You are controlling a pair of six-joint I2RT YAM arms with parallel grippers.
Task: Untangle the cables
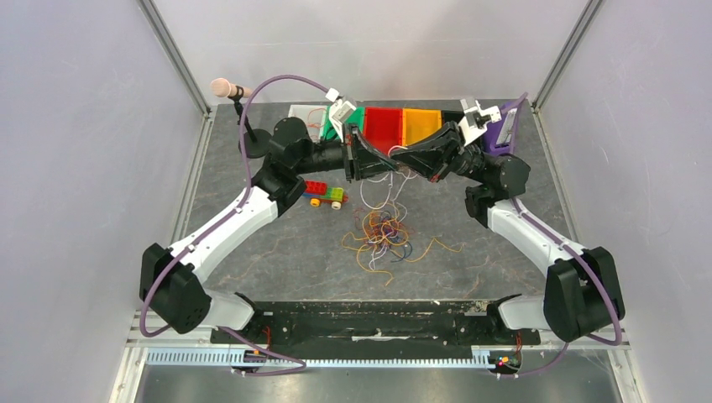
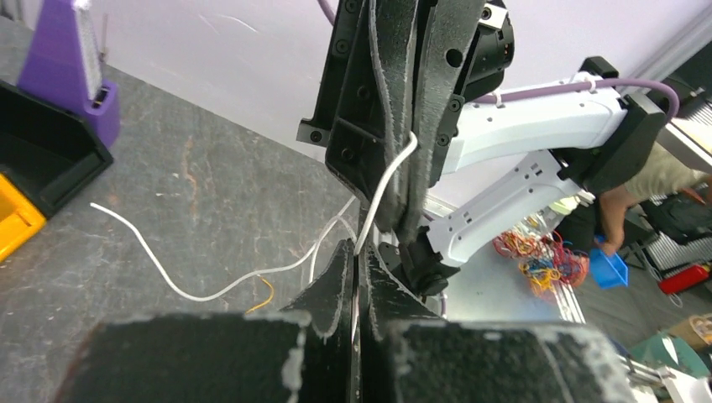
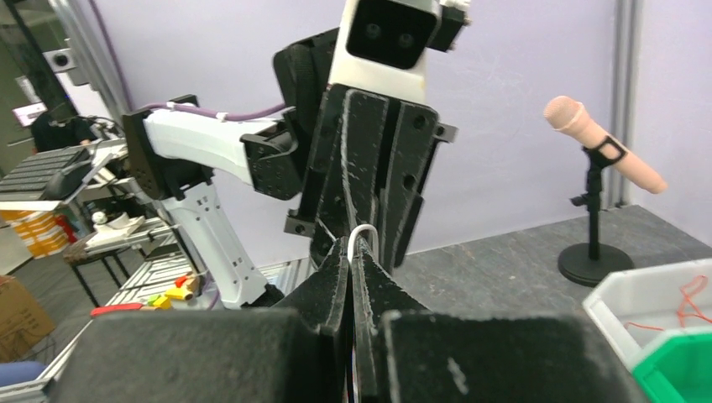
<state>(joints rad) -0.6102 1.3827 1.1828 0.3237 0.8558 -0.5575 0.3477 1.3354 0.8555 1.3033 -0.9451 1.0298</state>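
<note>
Left gripper (image 2: 357, 256) and right gripper (image 3: 350, 250) clamp one white cable (image 2: 384, 191)

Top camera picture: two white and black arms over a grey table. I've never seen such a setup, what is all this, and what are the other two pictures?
Those are two robot arms, each ending in a two-finger gripper. The top picture looks down from above and behind them; the other two come from a camera on each wrist. On the dark grey table lie a loose tangle of thin coloured cables, a small toy-brick car, a row of green, red and orange bins and a pink microphone on a stand. The left gripper and right gripper meet tip to tip, both shut on one thin white cable.
</note>
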